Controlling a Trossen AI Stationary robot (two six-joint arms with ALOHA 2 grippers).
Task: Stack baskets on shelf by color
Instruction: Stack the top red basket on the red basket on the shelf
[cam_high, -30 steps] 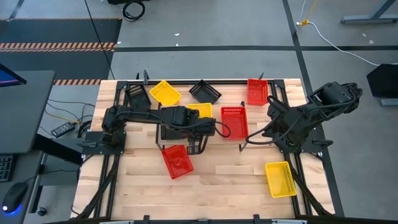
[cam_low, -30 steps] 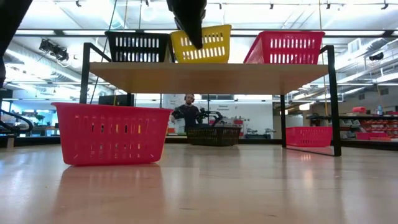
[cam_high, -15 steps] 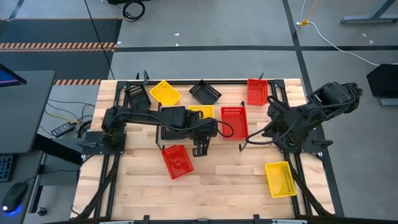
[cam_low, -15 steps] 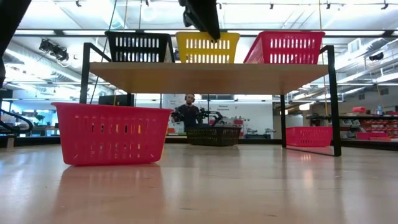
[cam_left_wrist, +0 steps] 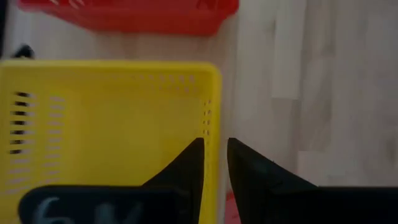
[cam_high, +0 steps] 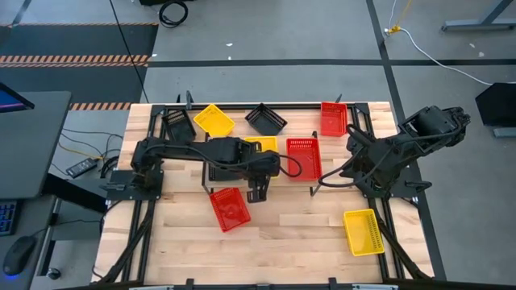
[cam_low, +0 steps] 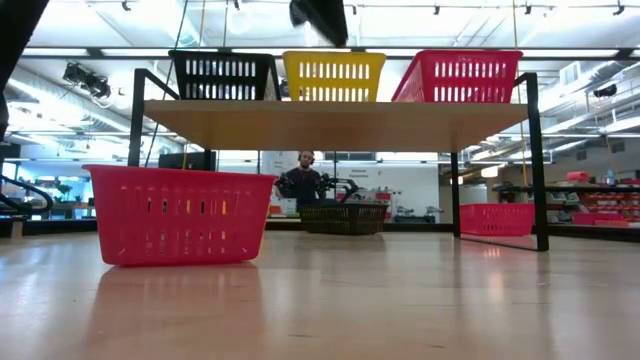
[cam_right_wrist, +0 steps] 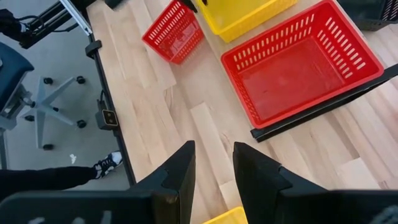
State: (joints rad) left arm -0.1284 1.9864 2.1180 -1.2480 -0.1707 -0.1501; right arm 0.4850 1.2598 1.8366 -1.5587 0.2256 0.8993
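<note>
Left end effector (cam_left_wrist: 215,163) has let go of the yellow plastic mesh basket (cam_low: 333,75); its fingers stand a little apart over the rim. That basket now sits flat on the wooden shelf (cam_low: 335,124), between black and red ones. Right end effector (cam_right_wrist: 211,163) waits, part open and empty, over the desk (cam_high: 290,229).

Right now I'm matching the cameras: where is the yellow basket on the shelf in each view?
High: yellow basket mid-shelf, mostly under the left arm.
Low: centre of the shelf top.
Left wrist: fills the left side.
Right wrist: top edge.
Shared landmark: red basket on the shelf beside it.
</note>
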